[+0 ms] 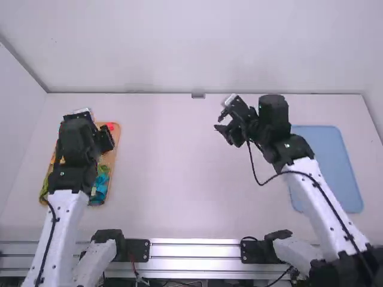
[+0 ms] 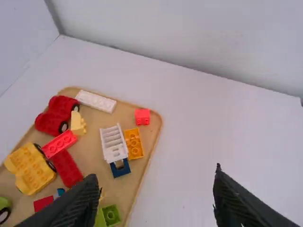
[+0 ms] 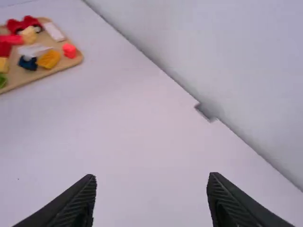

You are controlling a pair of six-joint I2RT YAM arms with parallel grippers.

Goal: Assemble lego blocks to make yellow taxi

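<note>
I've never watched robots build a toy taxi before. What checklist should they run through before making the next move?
1. Left gripper, jaws open with nothing between them: ok.
2. Right gripper, jaws open with nothing between them: ok.
3. Yellow wheeled piece, a likely taxi base, in the wooden tray: ok.
4. That piece free of the red brick beside it: cannot tell; they lie very close and may touch.
5. Left arm by the tray, seemingly well placed for a first pick: ok.
6. Right arm at the tray: not ok; its gripper is around mid-table, though it may not be needed yet.
</note>
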